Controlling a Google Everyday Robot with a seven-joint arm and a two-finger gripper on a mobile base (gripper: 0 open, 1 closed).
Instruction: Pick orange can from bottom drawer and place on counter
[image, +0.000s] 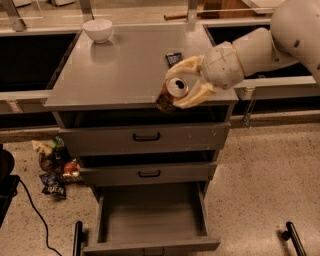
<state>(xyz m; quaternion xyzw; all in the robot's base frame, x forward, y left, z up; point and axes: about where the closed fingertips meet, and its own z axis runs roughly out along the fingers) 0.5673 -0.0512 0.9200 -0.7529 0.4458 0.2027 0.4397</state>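
Observation:
My gripper (176, 86) is shut on the orange can (171, 92), its cream fingers (187, 65) clasping the can from both sides. The can is tilted, silver top with pull tab facing the camera, orange-brown side pointing down-left. It hangs above the front edge of the counter (125, 70), right of its middle. The bottom drawer (150, 212) is pulled open below, its grey floor bare. The white arm reaches in from the upper right.
A white bowl (98, 29) stands at the counter's back left. A dark blue snack packet (174, 58) lies at the back right, just behind the gripper. Two upper drawers with black handles (146, 136) are shut. Snack packets (52, 165) lie on the floor at left.

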